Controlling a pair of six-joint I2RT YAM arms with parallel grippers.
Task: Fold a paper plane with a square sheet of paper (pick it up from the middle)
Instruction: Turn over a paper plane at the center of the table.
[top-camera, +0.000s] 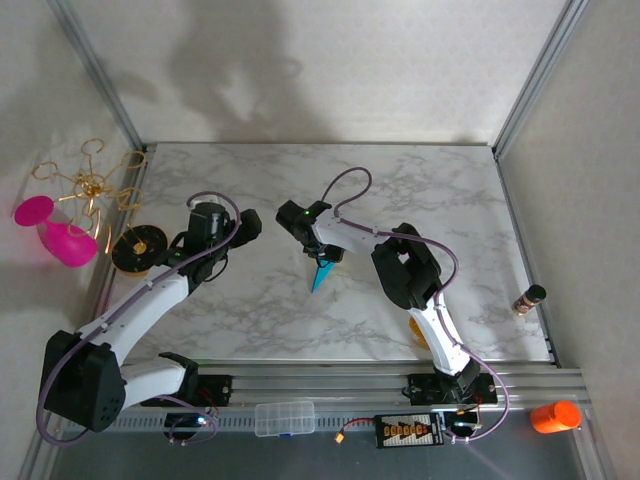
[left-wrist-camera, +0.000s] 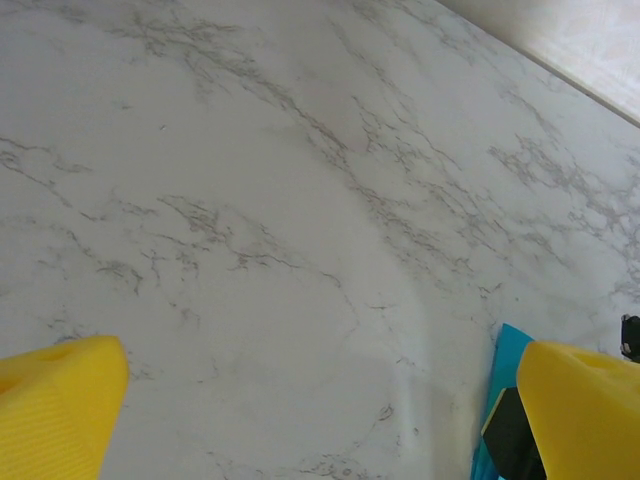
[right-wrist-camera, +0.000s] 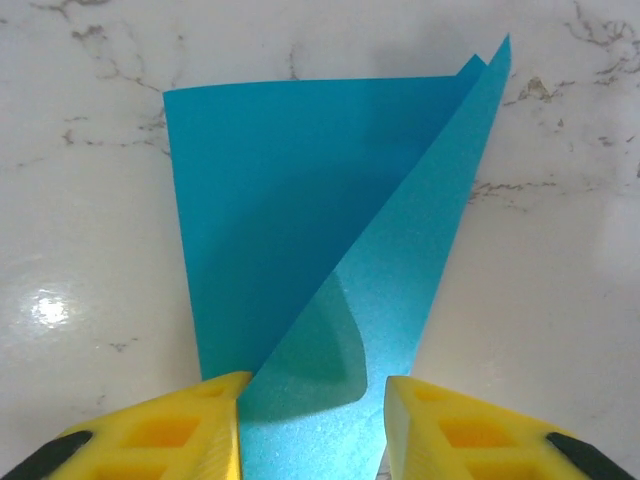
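Right fingers (right-wrist-camera: 170, 435) stand narrow astride the part-folded blue paper (right-wrist-camera: 300, 200); whether they pinch it, I cannot tell.
In the top view the blue paper lies mid-frame on the tabletop (top-camera: 420, 190), one flap raised. A squeeze off the crease could crumple or skew the fold. Left fingers (left-wrist-camera: 60, 400) stand wide, high up and well to its left. A small bottle (top-camera: 528, 298) at the right edge sits well apart; nothing blocks.

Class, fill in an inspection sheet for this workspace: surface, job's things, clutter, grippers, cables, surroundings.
surface: marble table, white with grey veins.
job's things: teal paper, folded to a taper.
clutter: small bottle at the right edge; spool by the left edge.
grippers: left gripper open; right gripper astride the paper's narrow end, grip unclear.
cables: purple cables looped along both arms.
surroundings: pink objects and orange cup off the table.
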